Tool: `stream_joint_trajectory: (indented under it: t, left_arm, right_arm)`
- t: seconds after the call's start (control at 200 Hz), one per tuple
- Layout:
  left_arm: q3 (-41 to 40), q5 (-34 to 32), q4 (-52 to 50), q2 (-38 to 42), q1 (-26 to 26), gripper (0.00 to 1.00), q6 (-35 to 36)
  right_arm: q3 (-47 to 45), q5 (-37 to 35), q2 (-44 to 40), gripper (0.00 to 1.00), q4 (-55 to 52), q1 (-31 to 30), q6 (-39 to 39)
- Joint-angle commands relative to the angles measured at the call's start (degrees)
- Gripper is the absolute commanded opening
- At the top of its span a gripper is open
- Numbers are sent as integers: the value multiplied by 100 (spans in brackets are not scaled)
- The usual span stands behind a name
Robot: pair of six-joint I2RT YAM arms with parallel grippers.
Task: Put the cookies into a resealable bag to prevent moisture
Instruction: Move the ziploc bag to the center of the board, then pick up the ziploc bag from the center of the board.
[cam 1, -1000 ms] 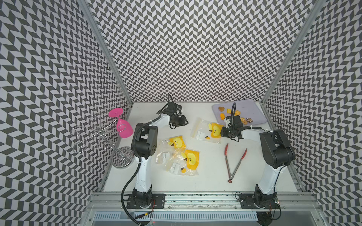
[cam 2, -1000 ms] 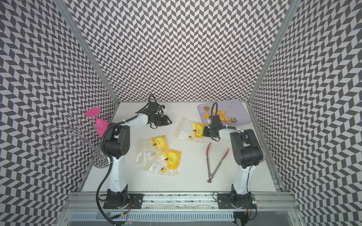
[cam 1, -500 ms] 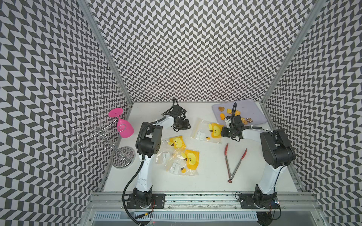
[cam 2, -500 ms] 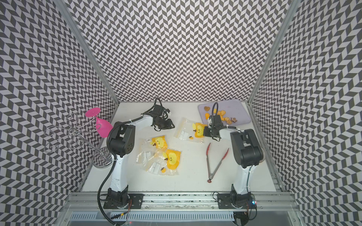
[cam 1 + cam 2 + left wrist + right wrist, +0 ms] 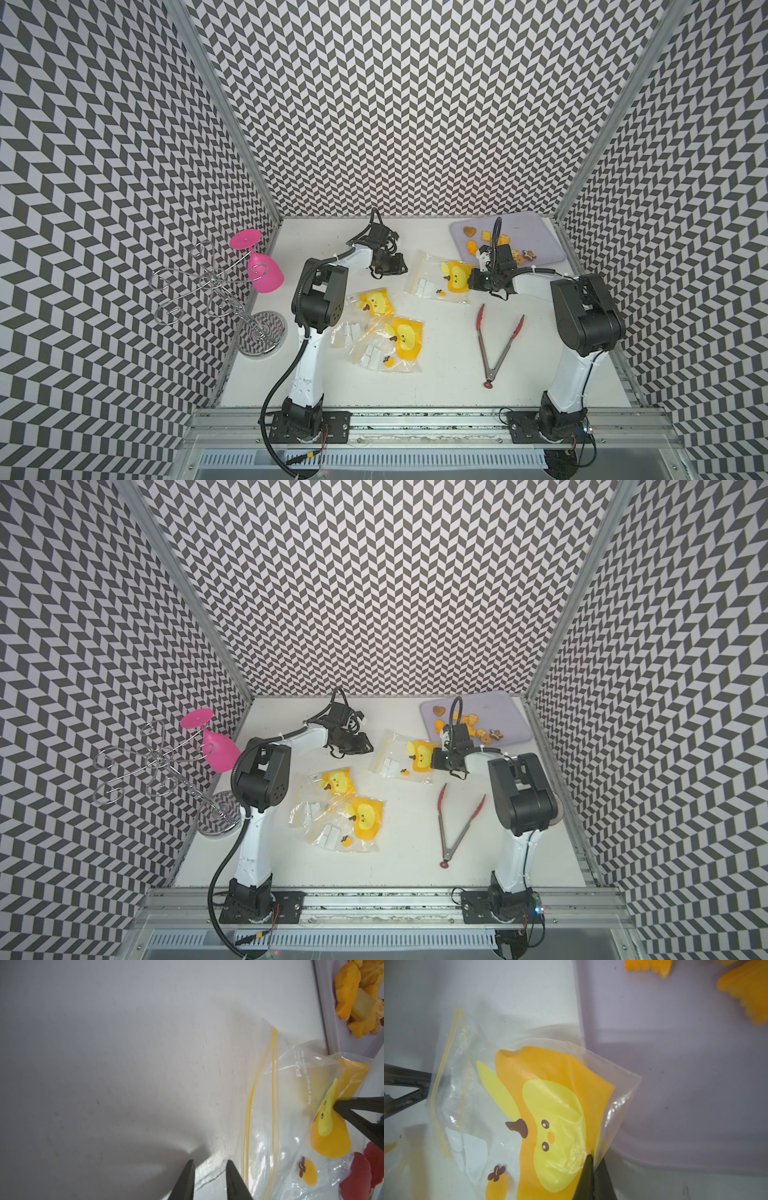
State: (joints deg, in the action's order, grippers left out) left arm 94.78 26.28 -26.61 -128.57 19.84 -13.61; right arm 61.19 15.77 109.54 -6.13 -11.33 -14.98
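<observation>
The cookies [image 5: 496, 241] lie scattered on a lilac tray [image 5: 540, 232] at the back right; they also show in both wrist views [image 5: 353, 991] [image 5: 747, 997]. A clear resealable bag [image 5: 436, 276] with a yellow cartoon print lies just in front of the tray. My right gripper [image 5: 593, 1160] is shut on that bag's printed bottom edge [image 5: 550, 1105]. My left gripper [image 5: 209, 1162] stands open and empty on the table, just short of the bag's yellow zip edge [image 5: 274, 1084]. In both top views the left gripper [image 5: 392, 266] [image 5: 359, 746] sits left of the bag.
Two more printed bags [image 5: 374, 305] [image 5: 399, 345] lie mid-table. Red-tipped metal tongs [image 5: 496, 345] rest in front of the right arm. A wire glass rack [image 5: 224, 286] holding a pink glass [image 5: 264, 268] stands at the left wall.
My left gripper has moved right, towards the bag's zip edge, and its jaws have narrowed a little. The right gripper has kept its hold and place.
</observation>
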Motion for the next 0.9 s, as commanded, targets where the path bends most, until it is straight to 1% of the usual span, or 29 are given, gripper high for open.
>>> stream_joint_trajectory:
  t: [0.0, 0.135, 0.27, 0.466, 0.581, 0.636, 0.791, 0.896]
  left_arm:
    - [93, 1, -147, -234, 90, 29, 111]
    - [102, 110, -135, -235, 150, 29, 115]
    - [58, 309, -39, -167, 144, 34, 95]
    - [-10, 691, 125, -100, 147, 46, 47]
    - [-128, 941, 276, -49, 155, 49, -42]
    - [-204, 1037, 362, -6, 156, 53, -92]
    - [-461, 1362, 690, 148, 172, 55, -293]
    - [-604, 1437, 846, 237, 226, 51, -379]
  right_arm:
    - [-48, -65, 287, 0, -349, 22, 101]
    - [-37, -61, 298, 0, -363, 26, 111]
    - [-19, -83, 315, 0, -402, 26, 132]
    - [-9, -92, 324, 0, -424, 26, 129]
    - [-13, -99, 321, 0, -415, 26, 108]
    - [-10, -98, 314, 0, -418, 25, 92]
    - [-19, -87, 305, 0, -415, 25, 58]
    - [-24, -74, 293, 0, -391, 20, 23]
